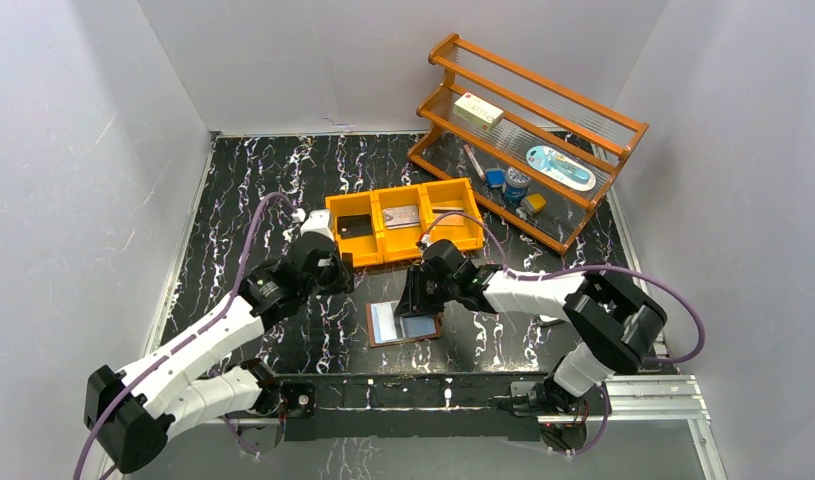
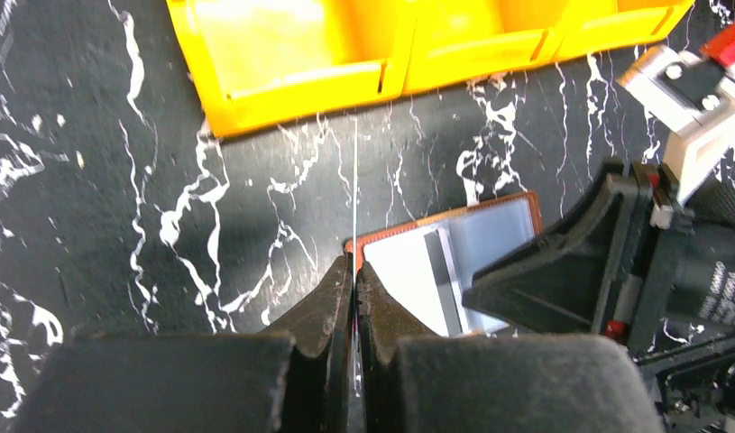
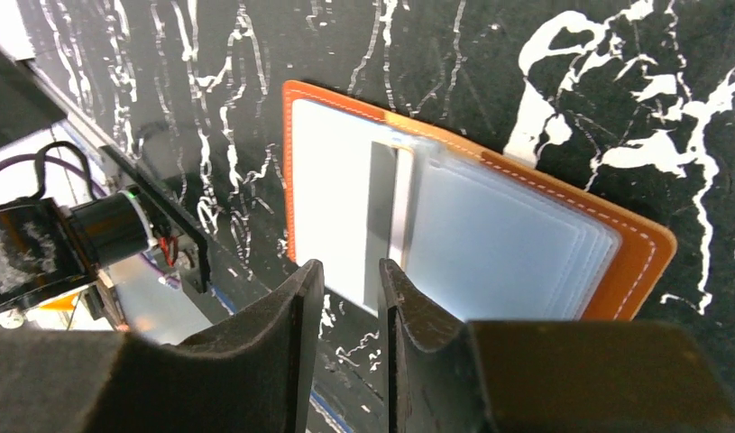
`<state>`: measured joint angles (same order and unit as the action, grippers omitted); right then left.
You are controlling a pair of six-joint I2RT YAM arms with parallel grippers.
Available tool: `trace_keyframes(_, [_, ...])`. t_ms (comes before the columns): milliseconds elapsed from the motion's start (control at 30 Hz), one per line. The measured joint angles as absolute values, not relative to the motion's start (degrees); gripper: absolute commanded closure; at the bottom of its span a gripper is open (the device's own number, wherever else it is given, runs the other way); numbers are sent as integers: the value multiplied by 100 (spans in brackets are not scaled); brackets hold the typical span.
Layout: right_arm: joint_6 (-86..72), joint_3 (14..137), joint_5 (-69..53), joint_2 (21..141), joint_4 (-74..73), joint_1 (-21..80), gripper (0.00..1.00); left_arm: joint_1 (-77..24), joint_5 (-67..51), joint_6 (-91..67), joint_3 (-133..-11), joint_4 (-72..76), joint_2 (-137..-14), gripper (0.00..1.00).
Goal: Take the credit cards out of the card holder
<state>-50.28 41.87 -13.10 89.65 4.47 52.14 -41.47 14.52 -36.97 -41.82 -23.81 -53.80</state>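
A silver metal rail (image 1: 643,398) runs along the near edge of the black table with white marble streaks (image 1: 263,180). Both white arms are fixed there.

The left arm bends up toward the far side. Its left gripper (image 2: 354,271) is squeezed tight on a thin flat credit card (image 2: 355,180). The card shows only as a pale line, seen from its edge, on the near side of the orange plastic bin with three boxes (image 1: 403,250).

The right arm reaches left across the middle. Its right gripper (image 3: 347,269) hangs just over the small brown leather card holder (image 3: 638,262), fingers a little apart with nothing between them.

The card holder lies open and flat on the table, on the near side of the bin. Inside are pale blue see-through sleeves (image 3: 508,244) and a pale flat card with a grey stripe (image 3: 381,216).

A dark card (image 1: 354,225) lies in the bin's left box and a tan card (image 1: 401,215) in the middle one. A wooden rack (image 1: 539,83) stands far right.
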Motion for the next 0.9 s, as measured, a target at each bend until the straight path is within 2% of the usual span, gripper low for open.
trace_keyframes(233, [-4987,4150,-1103,8309,303,5214,61,-3743,1435,-2609,-4788,-2121,-6095,100])
trace_keyframes(467, [-5041,3750,-797,7478,239,5214,60,-3409,1411,-781,-5002,-1479,-6853,100])
trace_keyframes(700, [-5052,3658,-545,7067,-51,5203,59,-3232,766,1492,-5225,-720,-7544,100])
trace_keyframes(900, [-5006,3658,-454,6978,-209,5170,59,-3004,320,2869,-6036,-781,-8562,100])
